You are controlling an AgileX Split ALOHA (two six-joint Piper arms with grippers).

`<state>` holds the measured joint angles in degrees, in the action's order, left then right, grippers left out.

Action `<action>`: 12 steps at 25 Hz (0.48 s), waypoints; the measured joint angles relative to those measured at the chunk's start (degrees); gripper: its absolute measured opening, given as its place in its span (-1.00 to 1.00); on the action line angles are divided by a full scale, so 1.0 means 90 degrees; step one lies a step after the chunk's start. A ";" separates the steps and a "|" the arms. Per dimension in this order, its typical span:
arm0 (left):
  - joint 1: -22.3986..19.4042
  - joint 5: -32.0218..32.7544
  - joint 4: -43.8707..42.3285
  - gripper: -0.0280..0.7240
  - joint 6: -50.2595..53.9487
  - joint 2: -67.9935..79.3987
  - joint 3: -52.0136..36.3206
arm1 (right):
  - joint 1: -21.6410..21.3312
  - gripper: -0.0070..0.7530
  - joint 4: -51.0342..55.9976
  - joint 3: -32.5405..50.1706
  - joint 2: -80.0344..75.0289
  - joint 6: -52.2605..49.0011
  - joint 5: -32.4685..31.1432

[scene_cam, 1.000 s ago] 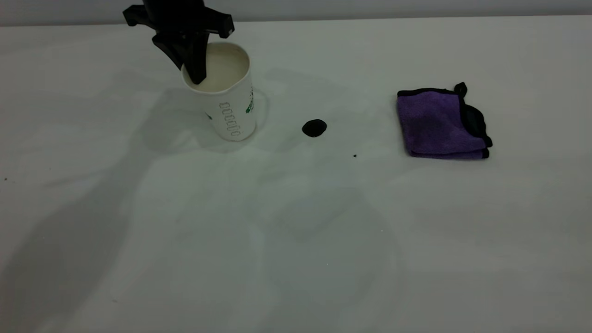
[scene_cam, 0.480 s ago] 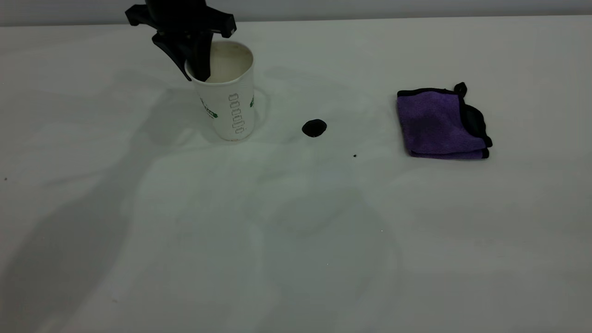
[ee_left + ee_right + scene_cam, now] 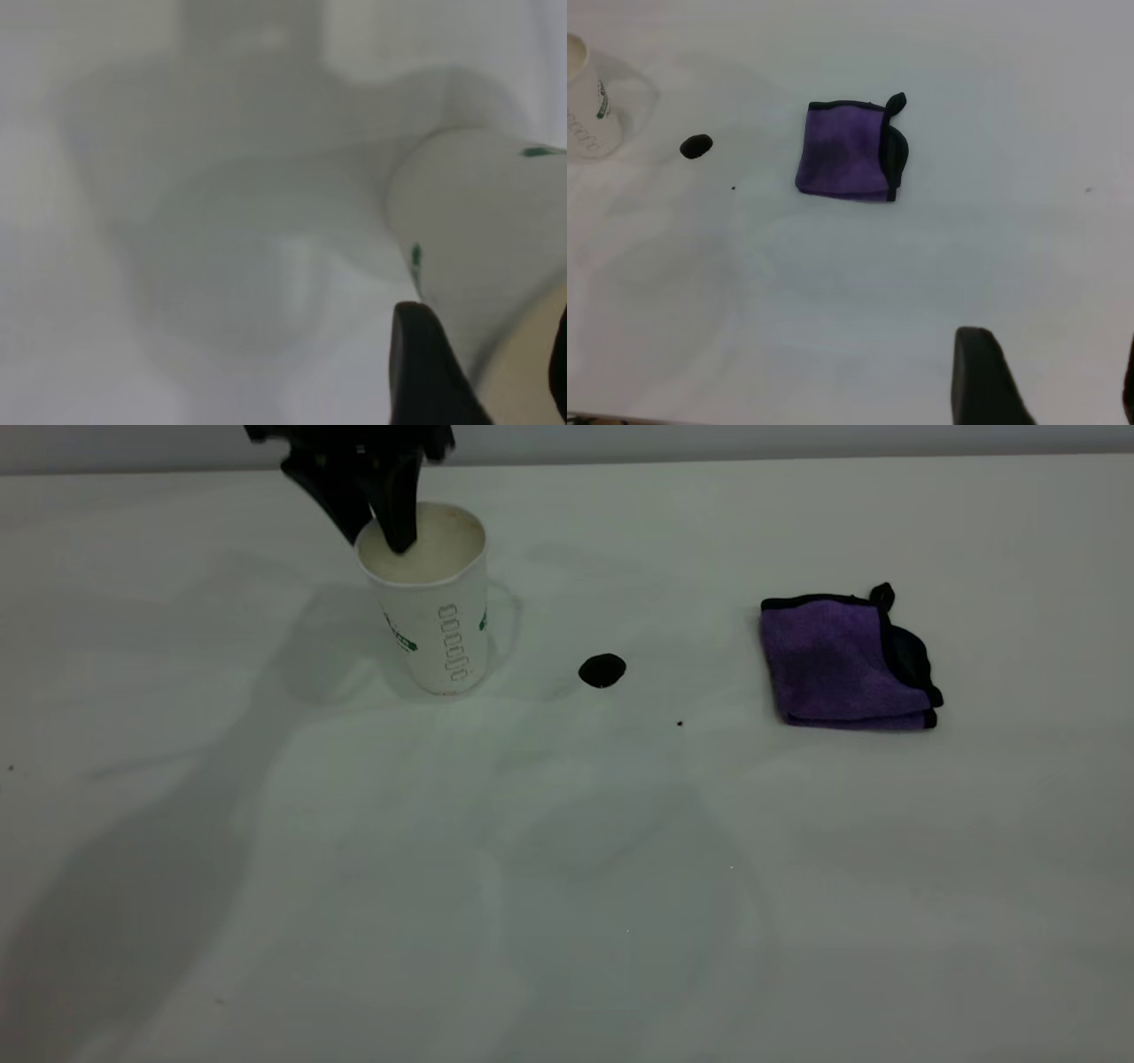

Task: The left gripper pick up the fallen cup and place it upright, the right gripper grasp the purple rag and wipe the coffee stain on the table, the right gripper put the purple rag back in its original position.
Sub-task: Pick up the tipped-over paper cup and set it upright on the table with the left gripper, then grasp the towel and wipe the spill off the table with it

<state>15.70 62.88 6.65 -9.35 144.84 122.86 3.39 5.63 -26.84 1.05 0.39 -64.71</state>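
Observation:
The white ribbed cup stands upright on the white table, at the back left. My left gripper is over its rim, one finger outside the wall and one inside the cream mouth, with the jaws spread and not pinching. The left wrist view shows the cup wall between the fingers. The black coffee stain lies just right of the cup. The folded purple rag lies further right. My right gripper is open and empty, well away from the rag.
A tiny black speck lies between the stain and the rag. The right wrist view also shows the stain and the cup's side. The table's back edge meets a grey wall behind the cup.
The cup went from tilted to standing upright. My left gripper rose a little and its fingers loosened from the rim. Rag and stain have not moved.

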 joint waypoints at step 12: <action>0.0253 0.0464 0.0000 0.11 0.0040 -0.0335 0.1795 | 0.0000 0.12 0.0000 0.0000 0.0012 0.0000 0.0000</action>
<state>17.98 67.06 6.65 -8.99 141.82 139.02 3.39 5.63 -26.84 1.16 0.39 -64.71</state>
